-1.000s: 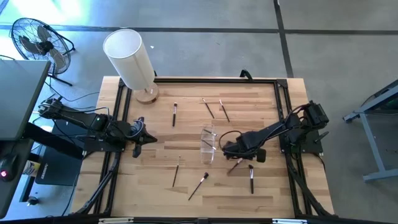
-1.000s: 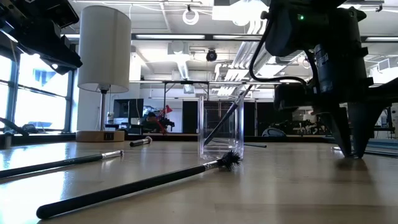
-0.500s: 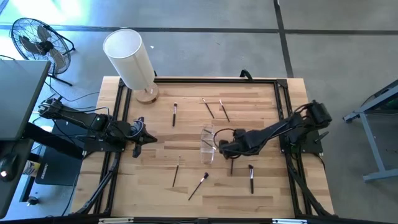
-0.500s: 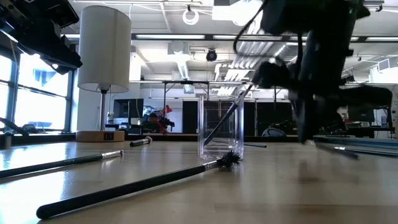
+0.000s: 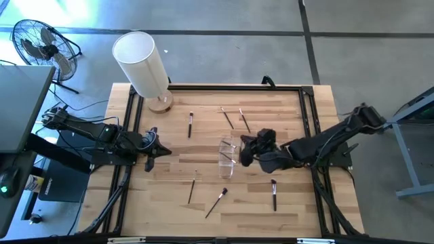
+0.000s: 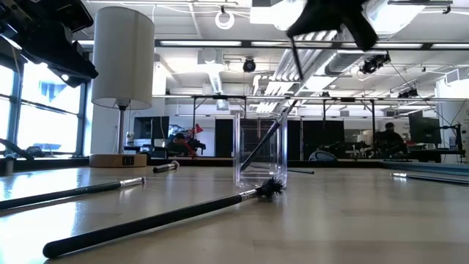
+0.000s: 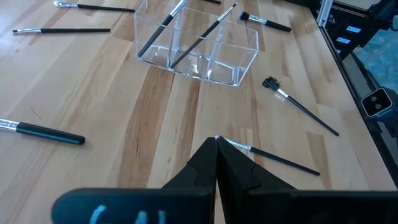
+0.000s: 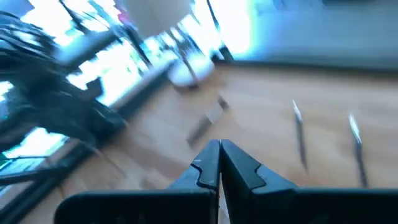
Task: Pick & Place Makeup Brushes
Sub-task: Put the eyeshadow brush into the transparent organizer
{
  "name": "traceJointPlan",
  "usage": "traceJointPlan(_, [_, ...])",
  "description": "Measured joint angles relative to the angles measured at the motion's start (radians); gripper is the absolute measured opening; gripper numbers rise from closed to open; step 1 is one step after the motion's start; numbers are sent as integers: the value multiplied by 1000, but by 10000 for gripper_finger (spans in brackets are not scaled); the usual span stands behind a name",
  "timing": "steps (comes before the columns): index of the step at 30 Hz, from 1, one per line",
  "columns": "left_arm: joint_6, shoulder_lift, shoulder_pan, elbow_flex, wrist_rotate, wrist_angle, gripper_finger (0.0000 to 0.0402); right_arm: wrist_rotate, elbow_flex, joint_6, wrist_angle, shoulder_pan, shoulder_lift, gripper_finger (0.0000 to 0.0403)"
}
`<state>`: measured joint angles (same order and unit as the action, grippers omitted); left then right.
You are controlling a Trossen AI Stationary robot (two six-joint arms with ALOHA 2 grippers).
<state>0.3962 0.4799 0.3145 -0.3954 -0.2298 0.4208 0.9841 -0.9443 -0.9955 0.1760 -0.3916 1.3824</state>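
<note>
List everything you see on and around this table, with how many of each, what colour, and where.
Thin dark-handled makeup brushes: nine; six loose on the tabletop, two leaning in the organiser, one apparently hanging from the right tool.
Clear plastic organiser: one, transparent, mid-table.
White cylindrical lamp on a round wooden base: one, at the table's far left corner.
Black floor fan: one, on the floor beyond the lamp.
Light wooden table with a black frame: one.
Left tool: one, dark, shut, raised above the table near the table's left edge.
Right tool: one, dark, shut, up above the table beside the organiser.
</note>
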Motion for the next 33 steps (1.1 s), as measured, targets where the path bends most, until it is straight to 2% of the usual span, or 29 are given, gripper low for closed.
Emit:
traceJointPlan(2, [-4, 0, 0, 0, 0, 0, 0, 14, 0, 168, -160, 3, 28, 1])
traceJointPlan(5, [-6, 0, 0, 0, -12, -1, 0, -15, 0, 308, -319, 24, 94, 0])
traceJointPlan(12, [-6, 0, 0, 0, -25, 0, 0, -28, 0, 324, -437, 40, 258, 0])
traceJointPlan(19, [-6, 0, 0, 0, -25, 0, 0, -88, 0, 314, -476, 38, 312, 0])
traceJointPlan(23, [-6, 0, 0, 0, -26, 0, 0, -190, 0, 325, -462, 38, 314, 8])
traceJointPlan(28, [-6, 0, 0, 0, -64, 0, 0, -307, 0, 273, -409, 52, 314, 38])
traceJointPlan(33, [-4, 6, 0, 0, -127, -3, 0, -351, 0, 258, -367, 67, 301, 86])
